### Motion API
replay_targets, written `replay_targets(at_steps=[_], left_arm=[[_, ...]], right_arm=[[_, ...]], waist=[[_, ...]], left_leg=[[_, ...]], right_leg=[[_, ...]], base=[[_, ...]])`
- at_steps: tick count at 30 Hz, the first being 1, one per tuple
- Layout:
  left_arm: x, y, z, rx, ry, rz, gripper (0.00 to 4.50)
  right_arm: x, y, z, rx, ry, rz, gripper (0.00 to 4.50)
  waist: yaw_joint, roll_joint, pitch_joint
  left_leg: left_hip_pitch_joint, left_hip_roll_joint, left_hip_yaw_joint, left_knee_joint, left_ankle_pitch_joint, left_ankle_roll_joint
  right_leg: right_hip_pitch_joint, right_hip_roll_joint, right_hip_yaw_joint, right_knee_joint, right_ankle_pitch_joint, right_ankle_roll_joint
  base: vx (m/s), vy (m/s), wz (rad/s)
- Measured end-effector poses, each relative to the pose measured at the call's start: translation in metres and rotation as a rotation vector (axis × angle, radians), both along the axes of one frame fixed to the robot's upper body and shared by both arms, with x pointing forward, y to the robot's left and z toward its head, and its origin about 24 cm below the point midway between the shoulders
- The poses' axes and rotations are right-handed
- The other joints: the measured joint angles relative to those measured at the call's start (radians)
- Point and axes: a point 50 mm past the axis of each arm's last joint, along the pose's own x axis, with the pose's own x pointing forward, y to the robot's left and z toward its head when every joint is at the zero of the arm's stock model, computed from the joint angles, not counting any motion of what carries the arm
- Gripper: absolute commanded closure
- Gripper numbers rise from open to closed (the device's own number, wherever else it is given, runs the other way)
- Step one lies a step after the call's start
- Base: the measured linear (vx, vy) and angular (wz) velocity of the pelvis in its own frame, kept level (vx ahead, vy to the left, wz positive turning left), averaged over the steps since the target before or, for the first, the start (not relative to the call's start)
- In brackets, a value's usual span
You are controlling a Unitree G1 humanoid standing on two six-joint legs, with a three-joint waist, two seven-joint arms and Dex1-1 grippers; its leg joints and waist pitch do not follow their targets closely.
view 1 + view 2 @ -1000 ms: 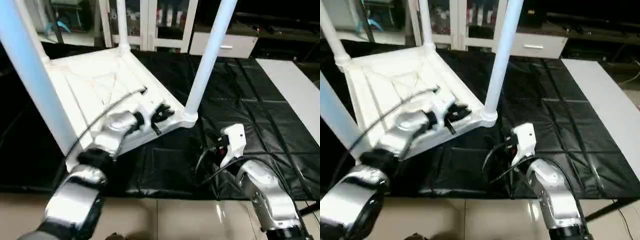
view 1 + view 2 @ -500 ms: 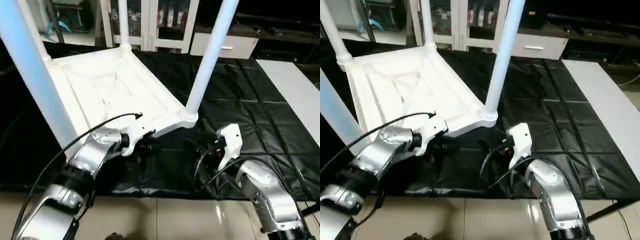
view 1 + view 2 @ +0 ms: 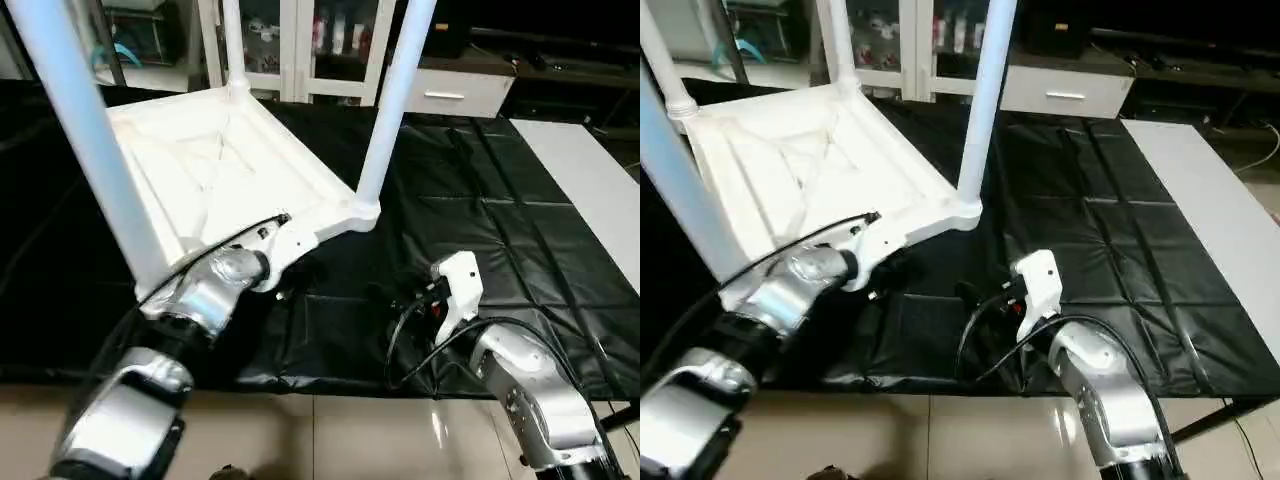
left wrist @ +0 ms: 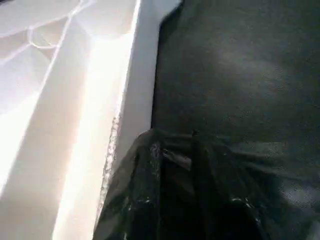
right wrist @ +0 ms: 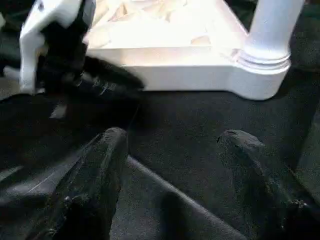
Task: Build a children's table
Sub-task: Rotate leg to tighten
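The children's table lies upside down on the black cover, its white ribbed tabletop (image 3: pixel 230 160) facing up. White legs stand in its corner sockets: a near-left leg (image 3: pixel 80 150), a far leg (image 3: pixel 232 45) and a right leg (image 3: pixel 395 100). My left gripper (image 3: pixel 283 290) sits low on the cover just in front of the tabletop's near edge. Its fingers (image 4: pixel 150 165) stand a little apart with nothing between them. My right gripper (image 5: pixel 172 137) hovers over the cover in front of the right leg's socket (image 5: pixel 262 70), partly open and empty.
The black cover (image 3: pixel 480 180) spreads to the right of the tabletop. A bare grey strip of worktable (image 3: pixel 590 180) lies at far right. White cabinets (image 3: pixel 330 40) stand behind. The worktable's front edge and tiled floor (image 3: pixel 330 440) are close to my arms.
My left gripper has come off the tabletop's near rim and dropped to the cover in front of it. The right gripper has barely moved. The children's table has shifted slightly.
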Motion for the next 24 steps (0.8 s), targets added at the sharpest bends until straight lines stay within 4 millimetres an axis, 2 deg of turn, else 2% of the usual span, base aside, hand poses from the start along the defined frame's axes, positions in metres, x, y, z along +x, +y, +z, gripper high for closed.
replay_targets(at_steps=[1,4,7,10,12,13,16,18,21,23,24], left_arm=[[0.000,-0.004,0.003,-0.045,-0.012,-0.004,3.34],[-0.014,-0.015,0.020,-0.355,0.011,-0.118,3.34],[-0.034,-0.009,0.025,-0.542,0.100,-0.236,2.98],[-0.062,0.021,0.031,-0.647,0.212,-0.325,2.68],[-0.076,0.043,0.035,-0.671,0.270,-0.339,2.60],[-0.083,0.053,0.037,-0.671,0.291,-0.337,2.42],[-0.093,0.068,0.045,-0.683,0.320,-0.347,2.15],[-0.103,0.077,0.047,-0.687,0.335,-0.351,1.97],[-0.130,0.118,0.050,-0.675,0.373,-0.258,1.70],[-0.137,0.142,0.059,-0.659,0.350,-0.183,1.57],[-0.142,0.146,0.063,-0.654,0.348,-0.170,1.47]], right_arm=[[0.000,0.000,0.000,0.000,0.000,0.001,1.35],[-0.002,0.001,0.002,0.003,-0.009,0.005,1.35],[-0.004,0.000,0.003,0.006,-0.013,0.015,1.35],[-0.007,-0.002,0.002,0.013,-0.008,0.024,1.35],[-0.008,-0.005,0.003,0.017,-0.007,0.024,1.35],[-0.007,-0.005,0.004,0.021,-0.011,0.027,1.35],[-0.006,-0.006,0.006,0.024,-0.019,0.030,1.35],[-0.006,-0.004,0.008,0.029,-0.028,0.040,1.35],[-0.005,-0.005,0.010,0.024,-0.038,0.054,1.35],[-0.005,-0.012,0.010,0.013,-0.033,0.037,1.35],[-0.005,-0.012,0.010,0.014,-0.035,0.038,1.35]], waist=[[0.001,0.000,0.000],[0.000,0.000,0.000],[-0.004,0.000,0.000],[-0.015,0.001,-0.001],[-0.017,0.002,0.000],[-0.021,0.002,0.000],[-0.015,0.002,0.000],[-0.016,0.002,-0.001],[-0.033,-0.002,-0.002],[-0.030,-0.006,-0.004],[-0.028,-0.007,-0.005]], left_leg=[[0.000,0.000,0.000,0.000,0.000,0.000],[0.000,0.001,0.001,0.000,0.000,0.001],[0.001,0.002,0.001,-0.001,-0.001,0.001],[0.003,0.004,0.001,-0.002,-0.001,0.000],[0.003,0.004,0.001,-0.002,-0.001,0.000],[0.003,0.004,0.001,-0.002,-0.001,0.000],[0.004,0.004,0.002,-0.001,-0.001,0.000],[0.005,0.003,0.002,-0.001,-0.001,0.000],[0.004,0.004,0.001,-0.001,-0.001,0.000],[0.007,0.004,-0.002,-0.002,-0.001,0.000],[0.007,0.004,-0.001,-0.003,-0.001,0.000]], right_leg=[[0.000,0.000,0.000,0.000,0.000,0.000],[0.000,0.000,0.000,0.000,0.000,0.000],[-0.001,0.000,0.000,0.000,-0.002,-0.001],[-0.001,0.002,0.001,0.002,-0.002,-0.001],[-0.001,0.002,0.000,0.002,-0.002,-0.002],[-0.001,0.002,0.000,0.002,-0.002,-0.002],[0.003,0.002,0.002,0.002,-0.004,0.001],[0.004,0.002,0.003,0.002,-0.006,0.004],[0.003,0.003,0.003,0.002,-0.006,0.005],[0.003,0.004,0.001,0.001,-0.006,0.005],[0.003,0.004,0.001,0.001,-0.006,0.005]], base=[[0.000,0.000,0.00],[0.000,0.000,0.00],[0.000,0.000,0.00],[0.000,0.000,0.00],[0.000,0.000,0.00],[0.000,0.000,0.00],[0.000,0.000,0.00],[0.000,0.000,0.00],[0.000,0.000,0.00],[0.000,0.000,0.00],[0.000,0.000,0.00]])
